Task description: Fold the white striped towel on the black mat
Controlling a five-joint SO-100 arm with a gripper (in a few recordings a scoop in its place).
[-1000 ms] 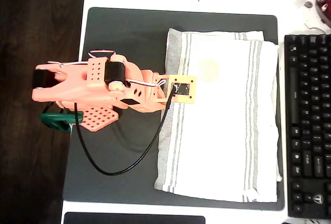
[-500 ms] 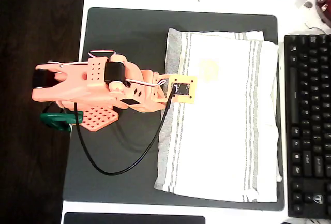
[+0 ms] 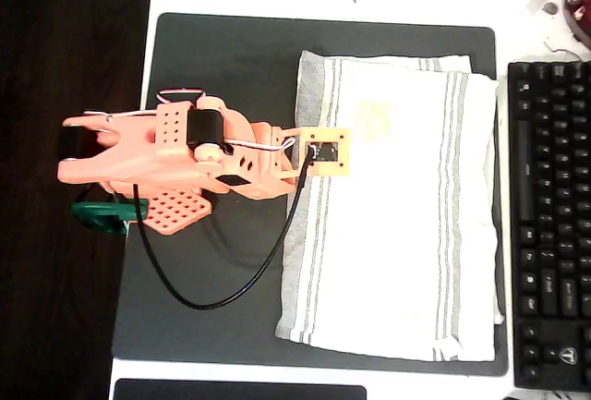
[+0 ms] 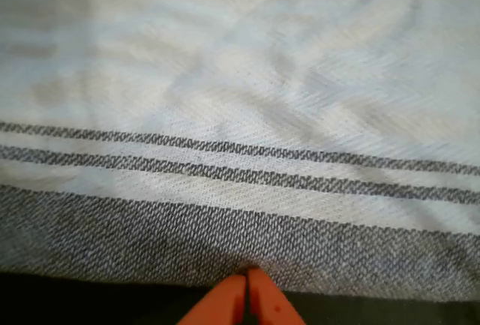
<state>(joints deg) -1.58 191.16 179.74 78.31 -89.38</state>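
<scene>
flatly spread, the white striped towel (image 3: 397, 206) meets the fingers (image 4: 247, 289), pressed together at its grey edge.

No text, label, brand, number or sign can be read anywhere; the key legends on the black keyboard (image 3: 552, 224) at the right edge of the overhead view are too small and blurred to make out.

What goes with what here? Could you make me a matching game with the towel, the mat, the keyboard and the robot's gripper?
Things:
1. white striped towel
2. black mat
3. keyboard
4. gripper

Descriptions:
A. orange fingertips together at the towel's grey edge
B. at the right edge, overhead view
C. lies spread on the mat
D. lies under the towel

Pairs: 1-C, 2-D, 3-B, 4-A
</scene>
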